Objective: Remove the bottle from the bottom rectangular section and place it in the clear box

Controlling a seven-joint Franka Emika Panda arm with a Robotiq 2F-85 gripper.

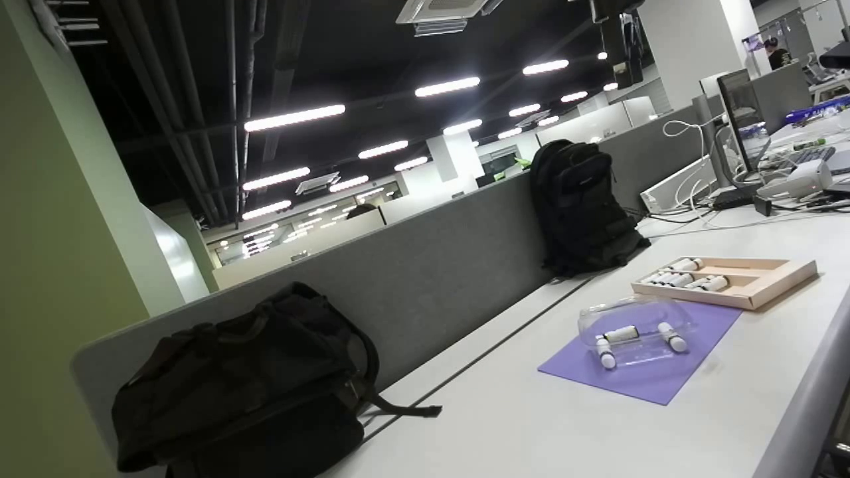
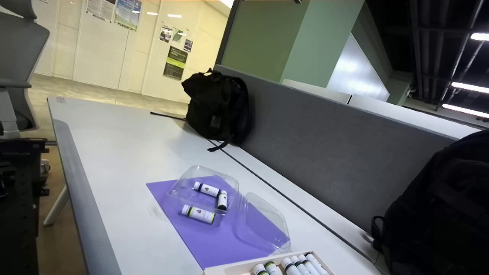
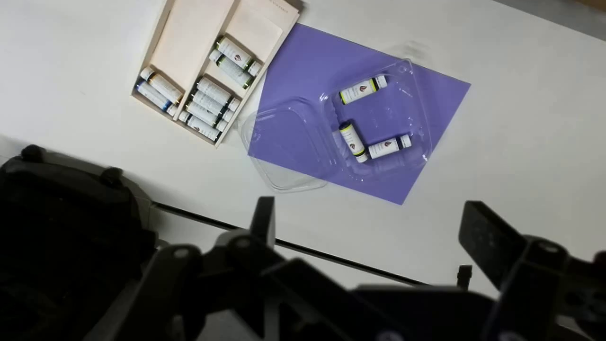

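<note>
The light-tan wooden tray [image 3: 189, 33] shows in the wrist view at the upper left and partly in both exterior views [image 1: 787, 282] [image 2: 233, 269]. A divider splits it lengthwise. One section holds two bottles [image 3: 158, 90], the other several bottles [image 3: 208, 106]; I cannot tell which is the bottom section. The clear box [image 3: 386, 116] lies with its lid [image 3: 289, 142] folded open, also in both exterior views [image 1: 641, 355] [image 2: 183, 191]. Three white-labelled bottles [image 3: 362, 91] lie in it. My gripper [image 3: 369, 210] is open and empty, seen above the table, and out of exterior view 2.
A purple mat [image 3: 298, 61] lies under the clear box, beside the tray. Black backpacks [image 1: 252, 392] [image 1: 578, 206] stand against the grey partition [image 1: 451, 259]. A monitor [image 1: 744, 119] and cables are at the table's far end. A groove [image 3: 331, 259] runs along the table.
</note>
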